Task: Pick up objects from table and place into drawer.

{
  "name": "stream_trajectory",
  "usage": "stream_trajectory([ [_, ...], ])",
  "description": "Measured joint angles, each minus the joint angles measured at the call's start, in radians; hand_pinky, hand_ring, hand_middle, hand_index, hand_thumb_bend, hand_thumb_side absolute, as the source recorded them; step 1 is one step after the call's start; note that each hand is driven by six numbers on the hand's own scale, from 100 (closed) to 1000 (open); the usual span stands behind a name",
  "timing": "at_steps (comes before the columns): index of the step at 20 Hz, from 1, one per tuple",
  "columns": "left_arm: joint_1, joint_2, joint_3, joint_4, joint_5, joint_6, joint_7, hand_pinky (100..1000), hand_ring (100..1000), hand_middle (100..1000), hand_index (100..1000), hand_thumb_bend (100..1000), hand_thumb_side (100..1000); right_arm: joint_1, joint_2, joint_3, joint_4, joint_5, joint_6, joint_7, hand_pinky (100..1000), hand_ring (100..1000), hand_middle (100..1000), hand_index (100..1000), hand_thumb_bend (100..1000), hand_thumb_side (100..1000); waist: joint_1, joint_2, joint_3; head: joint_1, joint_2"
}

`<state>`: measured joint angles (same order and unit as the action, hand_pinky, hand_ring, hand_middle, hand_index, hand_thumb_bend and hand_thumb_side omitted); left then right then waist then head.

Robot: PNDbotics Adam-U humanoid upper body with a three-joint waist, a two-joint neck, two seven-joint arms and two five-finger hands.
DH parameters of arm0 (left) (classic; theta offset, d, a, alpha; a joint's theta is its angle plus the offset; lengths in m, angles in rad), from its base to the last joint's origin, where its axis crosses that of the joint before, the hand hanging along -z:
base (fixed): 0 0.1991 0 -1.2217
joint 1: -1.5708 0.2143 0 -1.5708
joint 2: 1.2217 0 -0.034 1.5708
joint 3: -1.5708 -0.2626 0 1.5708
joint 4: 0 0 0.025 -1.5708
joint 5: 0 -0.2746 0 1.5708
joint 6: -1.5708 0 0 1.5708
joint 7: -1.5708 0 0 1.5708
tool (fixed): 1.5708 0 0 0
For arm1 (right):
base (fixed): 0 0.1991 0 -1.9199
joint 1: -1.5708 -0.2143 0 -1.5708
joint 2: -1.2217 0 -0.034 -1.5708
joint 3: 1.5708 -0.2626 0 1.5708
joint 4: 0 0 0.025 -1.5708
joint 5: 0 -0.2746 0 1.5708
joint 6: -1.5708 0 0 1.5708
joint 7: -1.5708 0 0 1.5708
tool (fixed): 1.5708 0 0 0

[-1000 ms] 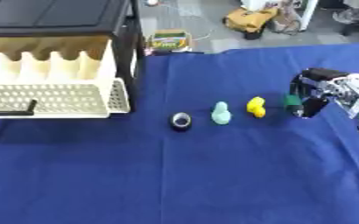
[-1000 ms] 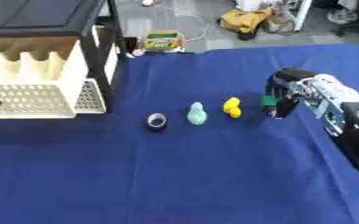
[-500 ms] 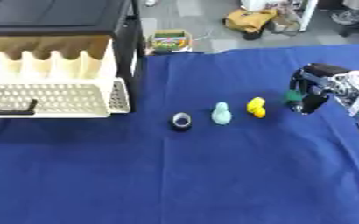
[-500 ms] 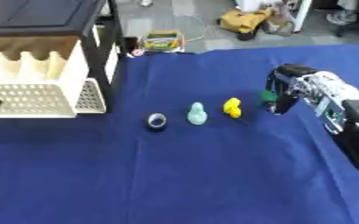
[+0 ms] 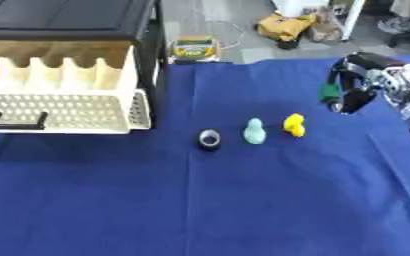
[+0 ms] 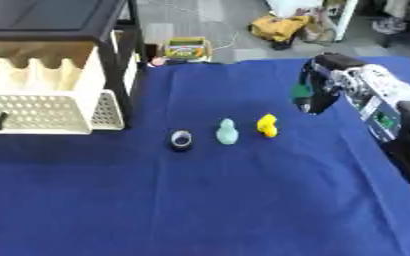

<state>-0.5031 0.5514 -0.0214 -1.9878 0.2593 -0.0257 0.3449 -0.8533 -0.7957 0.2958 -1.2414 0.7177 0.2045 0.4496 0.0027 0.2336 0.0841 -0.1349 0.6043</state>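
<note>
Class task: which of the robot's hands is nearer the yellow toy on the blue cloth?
Right. The right hand, curled around a small green thing, hangs up and to the right of the yellow toy. The left hand shows in neither view.

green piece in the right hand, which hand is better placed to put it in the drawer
Right: the right hand already has its fingers curled round the green piece, above the cloth. No left hand shows. The open drawer lies far to the left, so it is a long reach.

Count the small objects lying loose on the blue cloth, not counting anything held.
3, in a row: a dark ring, a pale green figure, a yellow figure. The right hand holds a green thing.
</note>
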Motion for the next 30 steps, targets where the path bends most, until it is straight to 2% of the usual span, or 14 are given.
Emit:
stream_trajectory([
  [10, 0.0, 0.002, 0.0, 0.0, 0.004, 0.008, -0.002, 150, 100, 107, 729, 166, 1000, -0.08, -0.029, 0.038, -0.221, -0.096, 0.065, 0.071, 407, 568, 408, 484, 100, 142, -0.029, -0.026, -0.02, 0.044, 0.01],
  [16, -0.001, 0.004, 0.0, 0.0, 0.002, 0.01, -0.003, 147, 100, 107, 729, 168, 1000, -0.175, -0.016, 0.06, -0.311, -0.148, 0.099, 0.115, 407, 565, 406, 486, 100, 147, -0.043, -0.042, -0.022, 0.063, 0.019],
  [22, -0.011, 0.004, -0.007, 0.0, 0.003, 0.018, -0.011, 147, 100, 108, 730, 167, 1000, -0.285, 0.075, 0.089, -0.334, -0.173, 0.122, 0.151, 397, 552, 395, 480, 100, 145, -0.046, -0.05, -0.008, 0.061, 0.025],
  [30, -0.03, -0.008, -0.019, 0.0, 0.004, 0.026, -0.023, 147, 100, 108, 729, 168, 1000, -0.386, 0.254, 0.092, -0.298, -0.173, 0.149, 0.156, 385, 536, 382, 475, 100, 137, -0.045, -0.052, 0.012, 0.042, 0.027],
])
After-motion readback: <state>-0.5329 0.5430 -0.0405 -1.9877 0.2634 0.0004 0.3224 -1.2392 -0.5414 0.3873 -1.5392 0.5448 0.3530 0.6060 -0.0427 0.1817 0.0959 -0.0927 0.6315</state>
